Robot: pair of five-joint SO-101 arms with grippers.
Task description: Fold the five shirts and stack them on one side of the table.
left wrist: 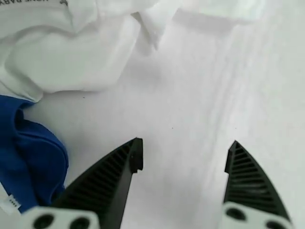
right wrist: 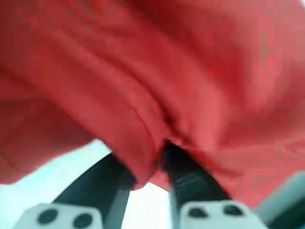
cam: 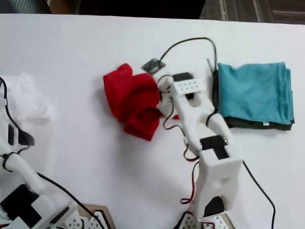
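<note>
A crumpled red shirt [cam: 133, 101] lies near the middle of the white table [cam: 86, 57]. My right gripper [cam: 162, 100] is at its right edge, and in the right wrist view the gripper [right wrist: 151, 160] is shut on a fold of the red shirt [right wrist: 157, 76]. A folded teal shirt [cam: 255, 90] lies on a folded dark shirt [cam: 257, 125] at the right side. A white shirt [cam: 26, 98] is bunched at the left edge. My left gripper [left wrist: 183, 152] stands open over bare table, beside the white shirt [left wrist: 71, 52] and a blue shirt [left wrist: 31, 162].
A small dark circuit board on the end of a cable is behind the red shirt. Cables [cam: 190, 43] loop from the right arm across the table toward the folded stack. The arm bases sit at the near edge.
</note>
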